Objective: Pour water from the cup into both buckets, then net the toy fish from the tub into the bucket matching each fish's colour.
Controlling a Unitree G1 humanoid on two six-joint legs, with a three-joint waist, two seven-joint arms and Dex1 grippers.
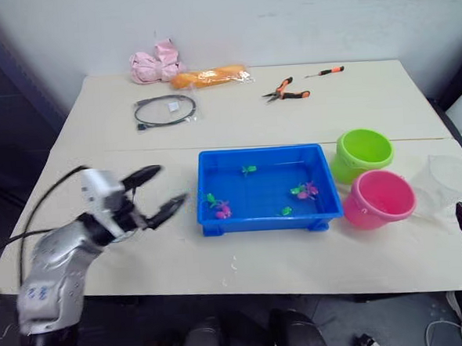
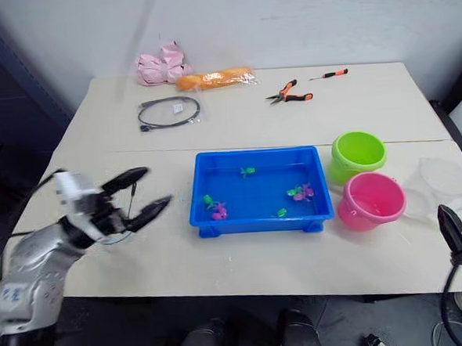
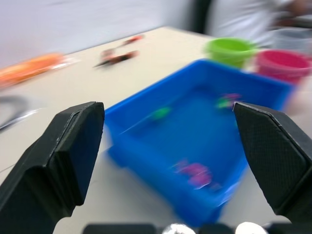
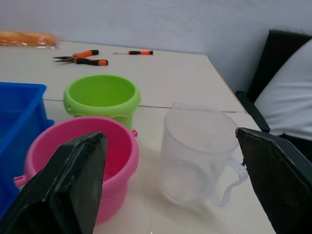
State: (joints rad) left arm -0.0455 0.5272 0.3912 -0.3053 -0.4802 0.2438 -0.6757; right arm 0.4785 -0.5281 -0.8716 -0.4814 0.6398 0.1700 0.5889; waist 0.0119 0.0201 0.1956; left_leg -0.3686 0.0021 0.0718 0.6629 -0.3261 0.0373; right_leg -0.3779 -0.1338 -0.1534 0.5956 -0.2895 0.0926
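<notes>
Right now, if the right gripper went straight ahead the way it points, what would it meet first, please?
Most likely the clear cup, which stands upright between the right gripper's open fingers, just right of the pink bucket. Depth is unclear, so this is a judgement.

Cup [image 4: 197, 156] beside pink bucket [image 4: 85, 163]

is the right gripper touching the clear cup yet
Apart. In the right wrist view the right gripper is open, its fingers spread wide either side of the cup, with bare table visible between each finger and the cup.
</notes>
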